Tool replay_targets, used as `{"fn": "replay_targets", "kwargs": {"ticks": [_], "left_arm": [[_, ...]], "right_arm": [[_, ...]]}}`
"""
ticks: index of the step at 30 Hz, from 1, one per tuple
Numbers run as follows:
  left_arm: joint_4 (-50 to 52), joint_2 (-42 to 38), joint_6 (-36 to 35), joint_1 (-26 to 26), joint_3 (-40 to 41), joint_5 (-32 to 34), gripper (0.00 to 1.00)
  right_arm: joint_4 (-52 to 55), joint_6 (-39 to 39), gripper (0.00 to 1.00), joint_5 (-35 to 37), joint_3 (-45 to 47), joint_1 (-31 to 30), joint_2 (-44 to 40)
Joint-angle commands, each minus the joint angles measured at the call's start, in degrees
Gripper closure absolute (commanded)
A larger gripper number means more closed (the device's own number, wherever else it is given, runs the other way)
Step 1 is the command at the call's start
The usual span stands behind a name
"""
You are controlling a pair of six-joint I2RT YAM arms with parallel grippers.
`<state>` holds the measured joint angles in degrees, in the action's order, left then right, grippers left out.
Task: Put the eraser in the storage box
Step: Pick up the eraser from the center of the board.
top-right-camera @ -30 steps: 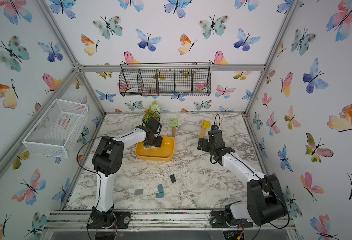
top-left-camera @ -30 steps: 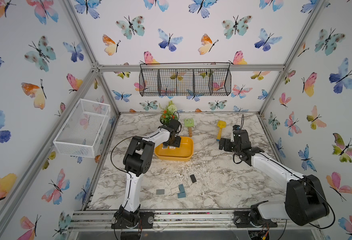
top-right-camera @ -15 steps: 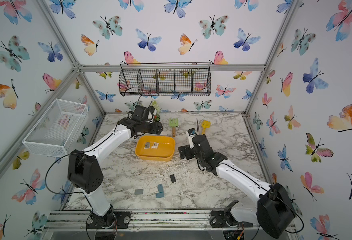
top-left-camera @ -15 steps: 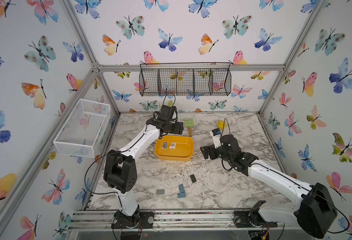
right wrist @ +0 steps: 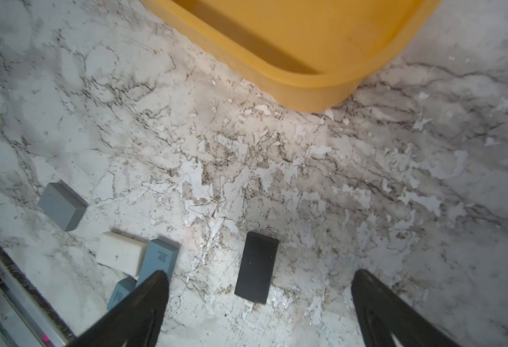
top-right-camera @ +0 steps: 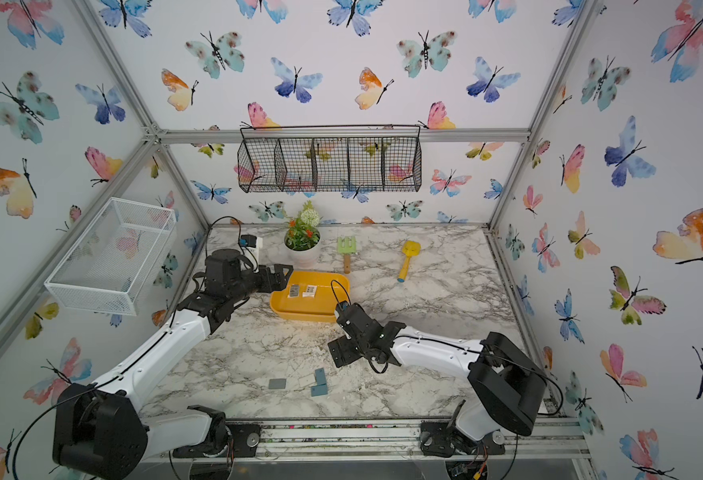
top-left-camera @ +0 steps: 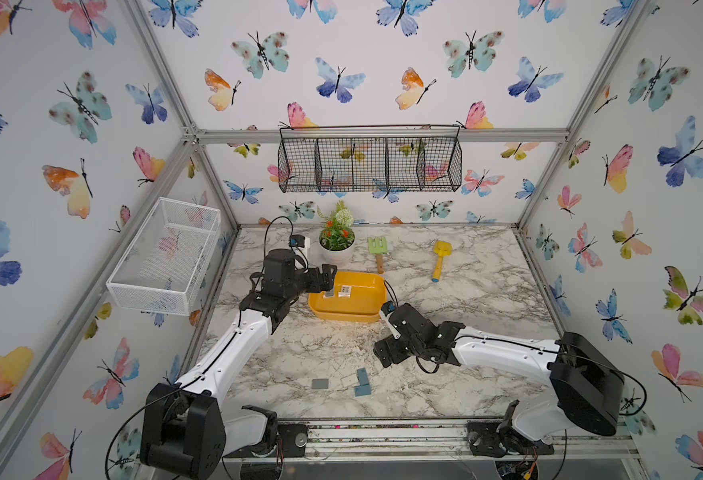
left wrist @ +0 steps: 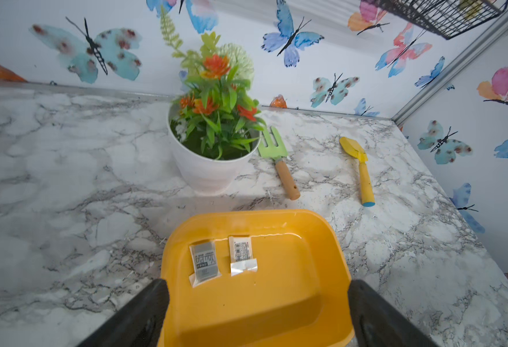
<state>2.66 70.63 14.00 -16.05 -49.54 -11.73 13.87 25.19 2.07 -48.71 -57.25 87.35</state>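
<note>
**Erasers: two in the box, five out on the table**

So the wrapped grey eraser (left wrist: 204, 263) and the wrapped white eraser (left wrist: 242, 254) are lying flat, side by side, on the floor of the storage box (left wrist: 276, 300), at the end closer to the flower pot (left wrist: 210, 168). The left gripper (left wrist: 257, 283) hangs over the other end of the box with its fingers spread wide and nothing between them, so it's let go. In both top views it sits at the box corner nearest the pot.

The right gripper (right wrist: 260, 272) is spread wide as well. It's low over the black eraser (right wrist: 257, 267), which lies flat on the marble table (right wrist: 306, 180) between the two fingers with a gap on each side, so it isn't gripped.

Off to one side of that, near the table's front edge, there's a plain grey eraser (right wrist: 62, 205) on its own. A plain white eraser (right wrist: 120, 254) is touching a blue eraser (right wrist: 159, 260) marked 4B. A second blue eraser (right wrist: 122, 296) is partly hidden behind a finger.

The green fork (left wrist: 276, 153) and yellow shovel (left wrist: 357, 162) lie beyond the box, beside the pot.
</note>
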Motion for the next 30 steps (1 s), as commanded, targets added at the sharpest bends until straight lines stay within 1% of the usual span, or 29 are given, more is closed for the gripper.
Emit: {"fn": "replay_targets", "kwargs": {"ticks": [1, 8, 13, 15, 17, 18, 21, 23, 25, 30], "left_arm": [[-6.4, -3.4, 1.4, 0.6, 2.7, -1.3, 0.02], [-7.5, -8.5, 1.8, 2.6, 8.0, 6.2, 0.02], [-11.7, -14.1, 4.1, 5.0, 16.1, 9.9, 0.02], [-13.2, -15.1, 5.3, 7.5, 17.8, 9.2, 0.02], [-13.3, -14.7, 6.3, 9.6, 17.8, 8.8, 0.02], [-13.2, -14.4, 6.6, 10.5, 17.7, 8.5, 0.02], [-13.9, -13.2, 7.7, 12.8, 17.5, 7.4, 0.02], [-15.1, -12.4, 8.5, 13.9, 17.7, 5.7, 0.02], [-15.7, -11.8, 8.9, 14.3, 17.7, 5.4, 0.02], [-16.1, -10.4, 8.9, 14.6, 17.5, 4.5, 0.02]], "right_arm": [[2.5, 2.7, 0.03, -1.7, -0.9, -1.1, 0.9], [4.1, 4.2, 0.05, -0.8, -2.5, -2.0, 4.1], [6.2, 5.0, 0.07, 1.1, -5.7, -3.3, 8.4], [6.4, 5.6, 0.09, 1.2, -6.6, -3.8, 9.4], [5.9, 6.2, 0.11, 0.9, -6.8, -3.8, 9.9], [5.7, 6.5, 0.14, 0.8, -6.9, -3.8, 10.0], [6.4, 7.0, 0.17, 2.3, -7.0, -3.8, 10.4], [6.6, 7.2, 0.18, 2.7, -6.9, -3.8, 10.5], [6.8, 7.2, 0.20, 2.6, -7.2, -3.8, 11.2], [6.8, 7.0, 0.20, 2.9, -7.8, -3.8, 13.3]]}}
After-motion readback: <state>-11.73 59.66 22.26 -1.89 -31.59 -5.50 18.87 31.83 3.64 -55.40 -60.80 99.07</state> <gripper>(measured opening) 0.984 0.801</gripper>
